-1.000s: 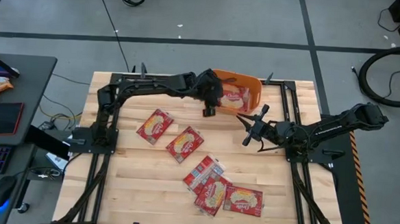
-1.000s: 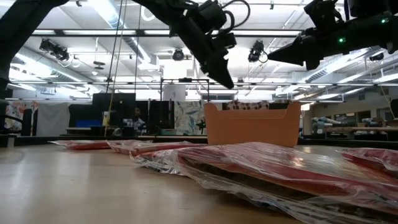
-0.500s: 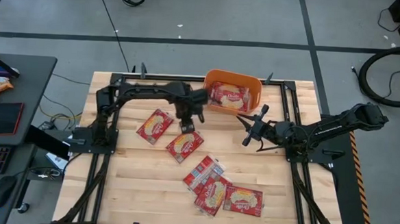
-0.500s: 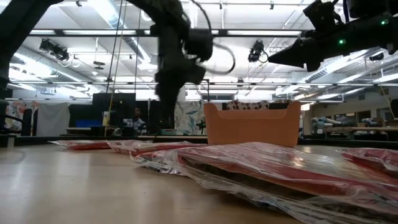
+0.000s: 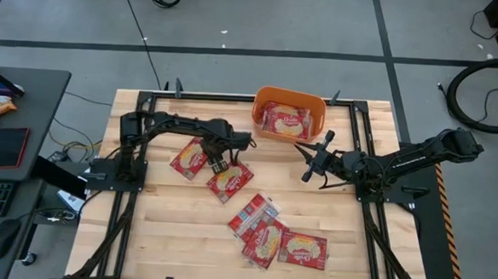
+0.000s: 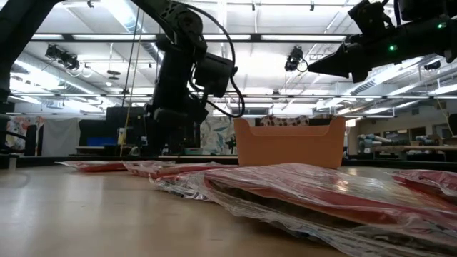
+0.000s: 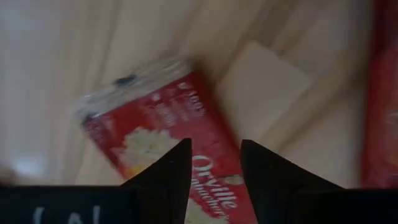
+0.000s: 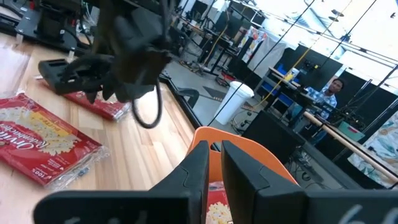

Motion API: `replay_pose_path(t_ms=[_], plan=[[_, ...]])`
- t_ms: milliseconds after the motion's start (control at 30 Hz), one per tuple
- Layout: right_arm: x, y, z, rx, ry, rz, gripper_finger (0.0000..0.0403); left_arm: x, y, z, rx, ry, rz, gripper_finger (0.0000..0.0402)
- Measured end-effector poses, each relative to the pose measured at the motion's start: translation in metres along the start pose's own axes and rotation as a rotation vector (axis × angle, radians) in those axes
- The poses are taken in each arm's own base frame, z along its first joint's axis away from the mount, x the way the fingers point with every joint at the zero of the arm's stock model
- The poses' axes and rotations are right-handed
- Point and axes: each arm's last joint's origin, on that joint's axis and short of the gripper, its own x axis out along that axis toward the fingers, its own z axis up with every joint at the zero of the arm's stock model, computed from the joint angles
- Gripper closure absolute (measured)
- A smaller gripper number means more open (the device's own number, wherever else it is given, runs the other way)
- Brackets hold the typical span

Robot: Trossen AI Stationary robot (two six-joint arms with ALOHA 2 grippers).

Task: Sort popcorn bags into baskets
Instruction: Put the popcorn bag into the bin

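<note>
My left claw [image 5: 220,162] hangs low over the wooden table [image 5: 346,247], its tip above the upper end of one popcorn bag [image 5: 230,180]. In the left wrist view my two dark fingers [image 7: 177,174] stand apart with the red bag [image 7: 168,146] showing in the gap; they grip nothing. That bag is a flat rectangle of glossy red foil with a pale crimped end and a cream oval of popcorn printed in the middle. In the high view its long axis runs on a diagonal, upper right to lower left. A second bag [image 5: 192,157] lies just to the left of the claw on much the same slant, and it is the red strip at the edge of the left wrist view.

Three more bags [image 5: 271,235] lie overlapped in a loose fan near the front middle of the table, each turned a different way. In the low view they are shiny, wrinkled film close to the lens.

The tub [image 5: 317,105] sits at the back edge, orange smooth plastic with rounded corners, and at least two bags lie stacked inside, long axes across the tub.

My right claw [image 5: 311,162] hovers in the air right of centre, pointing towards the left arm, with the fingers nearly together and nothing between them.
</note>
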Motion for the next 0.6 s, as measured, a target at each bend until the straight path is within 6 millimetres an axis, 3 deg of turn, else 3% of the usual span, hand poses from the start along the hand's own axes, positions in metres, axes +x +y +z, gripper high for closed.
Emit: replay_pose_path(t_ms=[100,400,600], plan=[[0.000,0.000,0.000,-0.001,-0.001,0.002,0.0355,-0.003,-0.008,-0.007,0.004,0.008,0.082,0.0260],[0.000,0.000,0.002,0.017,-0.023,0.008,0.0355,-0.006,-0.037,-0.019,-0.003,-0.018,0.107,0.0260],[-0.001,0.001,0.002,0.014,-0.024,0.015,0.0355,0.021,-0.030,-0.031,-0.023,0.084,0.091,0.0260]])
